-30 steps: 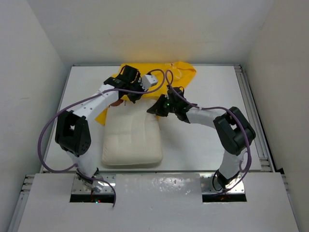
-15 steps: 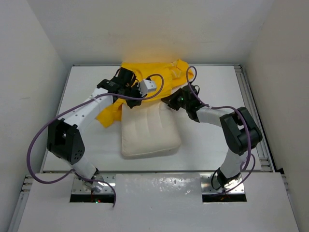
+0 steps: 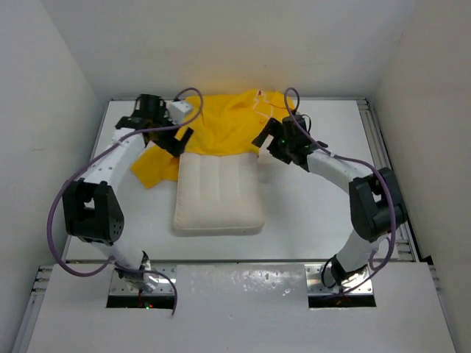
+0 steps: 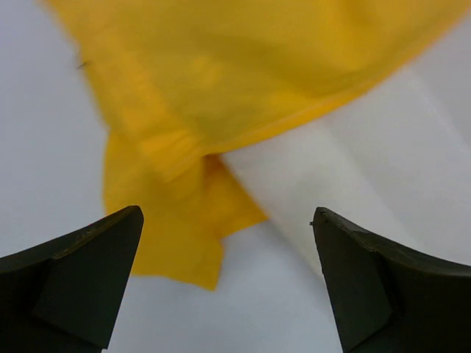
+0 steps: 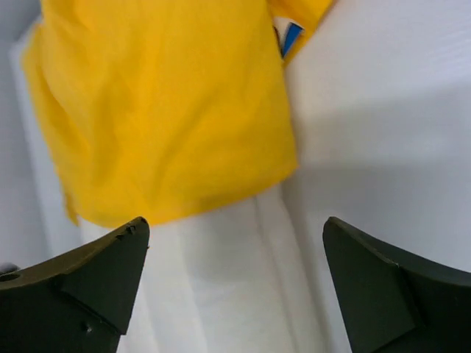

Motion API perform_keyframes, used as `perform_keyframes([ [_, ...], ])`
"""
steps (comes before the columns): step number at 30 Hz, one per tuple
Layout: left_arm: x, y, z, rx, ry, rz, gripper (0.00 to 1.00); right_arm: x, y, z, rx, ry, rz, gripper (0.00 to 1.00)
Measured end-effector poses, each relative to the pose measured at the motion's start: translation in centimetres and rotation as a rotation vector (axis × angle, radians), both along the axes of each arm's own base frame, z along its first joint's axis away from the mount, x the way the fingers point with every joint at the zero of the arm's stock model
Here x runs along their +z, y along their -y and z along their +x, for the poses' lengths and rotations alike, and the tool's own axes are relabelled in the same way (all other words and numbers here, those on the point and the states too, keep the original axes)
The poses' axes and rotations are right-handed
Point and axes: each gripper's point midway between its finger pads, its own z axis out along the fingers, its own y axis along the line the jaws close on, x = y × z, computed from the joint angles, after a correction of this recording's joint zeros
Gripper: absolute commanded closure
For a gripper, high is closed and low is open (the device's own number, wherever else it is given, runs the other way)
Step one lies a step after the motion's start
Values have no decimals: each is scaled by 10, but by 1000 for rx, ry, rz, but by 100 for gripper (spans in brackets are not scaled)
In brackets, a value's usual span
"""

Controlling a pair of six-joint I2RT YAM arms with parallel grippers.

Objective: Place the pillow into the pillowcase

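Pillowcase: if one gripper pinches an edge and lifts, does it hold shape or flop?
Likely floppy: the pillowcase lies crumpled in folds and drapes over the far end of the pillow, so a lifted edge would probably sag. It is probably light, since it looks like thin fabric. A push would likely bunch it up rather than slide it whole.

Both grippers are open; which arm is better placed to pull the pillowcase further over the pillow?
Left, probably: the left gripper hovers above the pillowcase corner that spills off the pillow onto the table. The right gripper faces a hem already lying across the pillow.
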Motion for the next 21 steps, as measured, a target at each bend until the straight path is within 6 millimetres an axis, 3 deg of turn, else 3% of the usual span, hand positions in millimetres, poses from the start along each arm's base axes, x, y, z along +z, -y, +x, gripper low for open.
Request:
perform_keyframes([
  [1,0,-19,5,52,10,2,1,2,7,-5,16,-4,-55,2],
  [2,-1,-41,8,109,17,9,11,6,12,-10,31,-7,-103,24],
  [3,-5,-60,8,159,18,16,31,9,17,-16,60,-3,-164,55],
  [4,-12,-74,7,201,11,22,66,13,21,-22,86,2,-214,79],
  [5,-21,-85,2,228,-8,32,72,18,23,-27,108,12,-255,90],
  [6,-34,-94,-3,244,-35,41,72,22,23,-32,127,21,-295,82],
  [7,-46,-97,-8,250,-68,39,58,28,19,-38,161,34,-340,70],
  [8,-57,-100,-12,252,-102,36,46,33,9,-44,197,48,-371,50],
  [9,-69,-102,-15,254,-133,27,33,38,-3,-49,240,63,-403,25],
  [10,-80,-102,-18,255,-163,6,19,45,-21,-55,294,81,-437,15],
  [11,-86,-102,-20,256,-181,-5,13,53,-42,-60,349,109,-470,4],
  [13,-104,-104,-25,254,-219,-39,0,66,-83,-66,434,160,-515,1],
  [16,-118,-104,-30,257,-226,-67,0,72,-149,-78,526,222,-561,1],
  [18,-129,-105,-25,262,-211,-66,0,58,-184,-89,584,242,-606,1],
  [20,-142,-107,-17,274,-201,-51,3,29,-201,-104,657,228,-667,1],
  [21,-148,-108,-14,281,-200,-44,11,12,-204,-113,700,213,-705,1],
])
